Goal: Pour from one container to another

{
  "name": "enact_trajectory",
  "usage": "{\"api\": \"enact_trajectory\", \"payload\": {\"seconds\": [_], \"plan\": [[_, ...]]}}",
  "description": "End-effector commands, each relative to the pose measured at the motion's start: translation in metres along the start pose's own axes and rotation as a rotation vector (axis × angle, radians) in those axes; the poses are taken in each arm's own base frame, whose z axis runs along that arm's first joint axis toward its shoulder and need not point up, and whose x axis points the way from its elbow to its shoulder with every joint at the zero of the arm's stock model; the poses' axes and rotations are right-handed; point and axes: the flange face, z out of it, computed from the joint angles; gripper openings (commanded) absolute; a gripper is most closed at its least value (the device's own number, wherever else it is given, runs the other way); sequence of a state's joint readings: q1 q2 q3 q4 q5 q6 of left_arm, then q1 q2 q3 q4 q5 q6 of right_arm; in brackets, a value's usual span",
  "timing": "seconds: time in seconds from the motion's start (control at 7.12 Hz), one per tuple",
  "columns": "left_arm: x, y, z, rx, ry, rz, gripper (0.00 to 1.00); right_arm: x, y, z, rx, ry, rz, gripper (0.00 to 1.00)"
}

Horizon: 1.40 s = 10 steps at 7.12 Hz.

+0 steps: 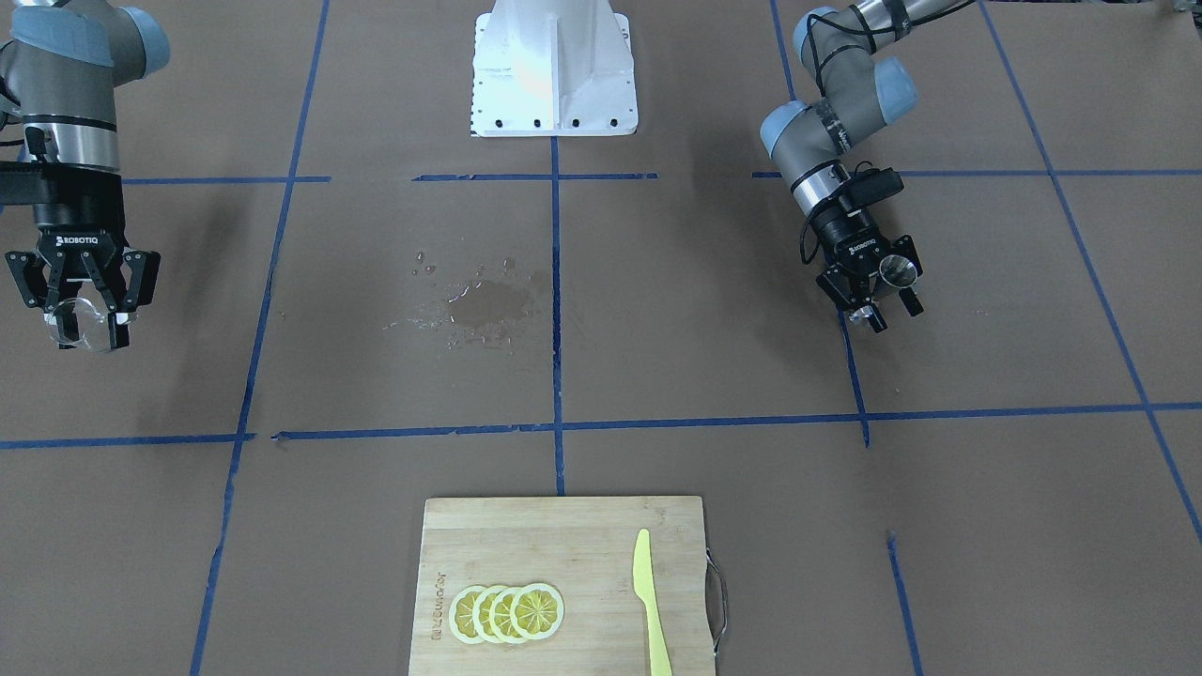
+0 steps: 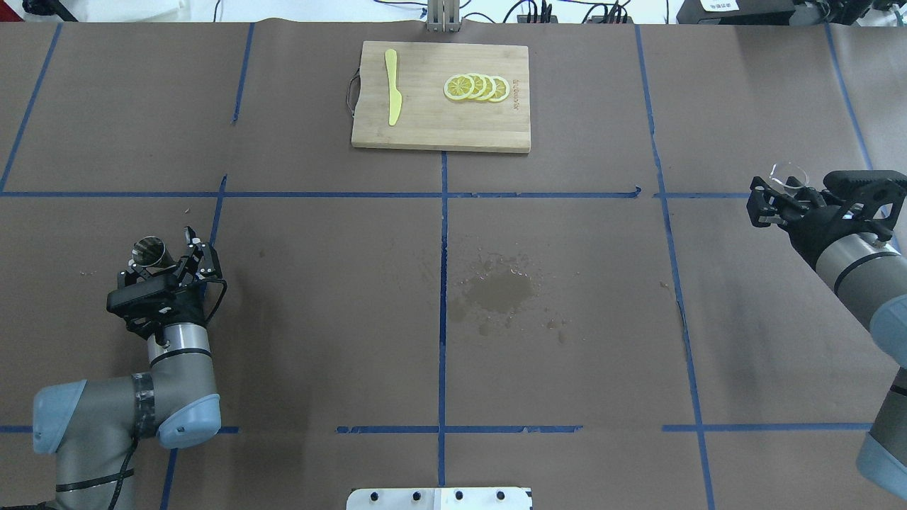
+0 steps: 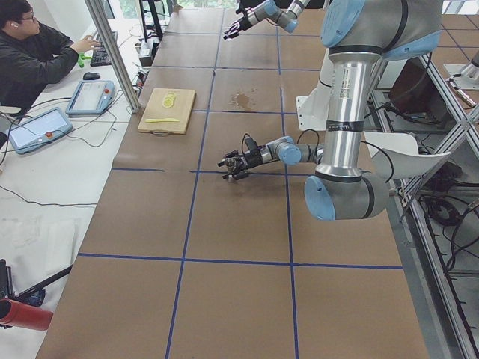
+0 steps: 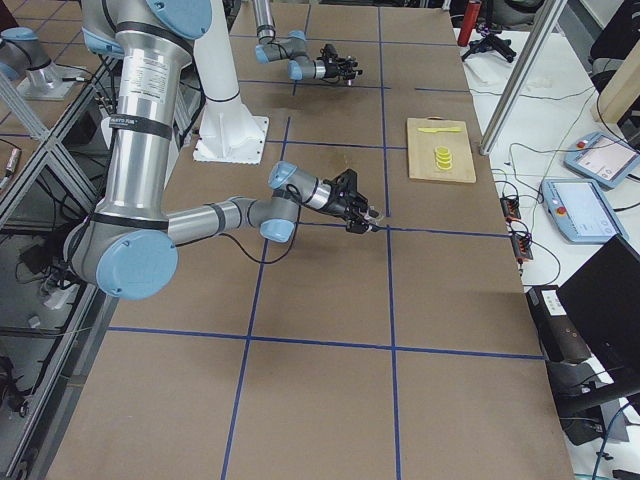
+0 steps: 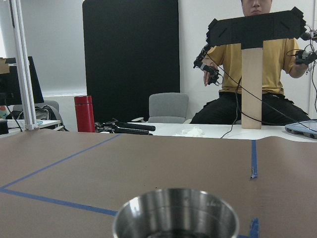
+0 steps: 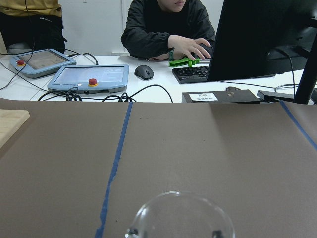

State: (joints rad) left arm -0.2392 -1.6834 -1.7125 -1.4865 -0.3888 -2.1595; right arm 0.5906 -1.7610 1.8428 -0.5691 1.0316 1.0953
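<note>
The steel jigger (image 2: pixel 149 249) stands upright at the table's left side, my left gripper (image 2: pixel 166 258) opening around its waist. The front view shows the jigger (image 1: pixel 899 271) between that left gripper's fingers. Its open mouth (image 5: pixel 176 215) fills the bottom of the left wrist view. Far across the table, my right gripper (image 2: pixel 776 198) is shut on the clear glass cup (image 2: pixel 789 173), held upright. From the front, the glass cup (image 1: pixel 86 327) sits between the right gripper (image 1: pixel 84 314) fingers. Its rim (image 6: pixel 181 218) shows low in the right wrist view.
A wet spill patch (image 2: pixel 496 290) lies mid-table between the arms. A wooden cutting board (image 2: pixel 425 131) at the far edge carries lemon slices (image 2: pixel 476 87) and a yellow knife (image 2: pixel 392 95). The white robot base (image 1: pixel 554 70) is at the near side. People sit beyond the table ends.
</note>
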Motion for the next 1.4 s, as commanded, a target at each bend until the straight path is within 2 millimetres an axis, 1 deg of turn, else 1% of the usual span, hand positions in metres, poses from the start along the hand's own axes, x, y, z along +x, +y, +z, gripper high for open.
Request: {"api": "enact_trajectory", "payload": {"seconds": [0.0, 0.14, 0.28, 0.42, 0.56, 0.7, 0.84, 0.98, 1.12, 1.26], "plan": [[-0.003, -0.021, -0.008, -0.012, 0.011, -0.028, 1.00, 0.003, 0.001, 0.000, 0.009, 0.009, -0.003, 0.00], [-0.011, -0.022, -0.009, -0.015, 0.011, -0.020, 1.00, 0.006, 0.004, -0.002, 0.006, 0.015, -0.010, 0.00], [-0.015, -0.022, -0.018, -0.029, 0.022, -0.015, 1.00, 0.006, 0.008, -0.004, 0.011, 0.019, -0.019, 0.00], [-0.021, -0.027, -0.034, -0.071, 0.032, -0.015, 1.00, 0.008, 0.013, -0.006, 0.011, 0.023, -0.026, 0.00], [-0.023, -0.042, -0.054, -0.112, 0.053, -0.011, 1.00, 0.005, 0.018, -0.007, 0.011, 0.021, 0.016, 0.00], [-0.021, -0.048, -0.067, -0.132, 0.060, 0.008, 1.00, 0.000, 0.026, -0.010, 0.018, 0.018, 0.020, 0.00], [-0.018, -0.052, -0.078, -0.166, 0.058, 0.011, 1.00, -0.006, 0.037, -0.014, 0.028, 0.015, 0.012, 0.00], [-0.016, -0.056, -0.081, -0.171, 0.061, 0.008, 1.00, -0.011, 0.050, -0.019, 0.051, 0.015, 0.045, 0.00], [-0.018, -0.064, -0.084, -0.194, 0.056, -0.002, 1.00, -0.020, 0.066, -0.029, 0.097, 0.012, 0.035, 0.00], [-0.017, -0.076, -0.096, -0.228, 0.064, -0.001, 1.00, -0.030, 0.084, -0.037, 0.123, 0.002, 0.028, 0.00]]}}
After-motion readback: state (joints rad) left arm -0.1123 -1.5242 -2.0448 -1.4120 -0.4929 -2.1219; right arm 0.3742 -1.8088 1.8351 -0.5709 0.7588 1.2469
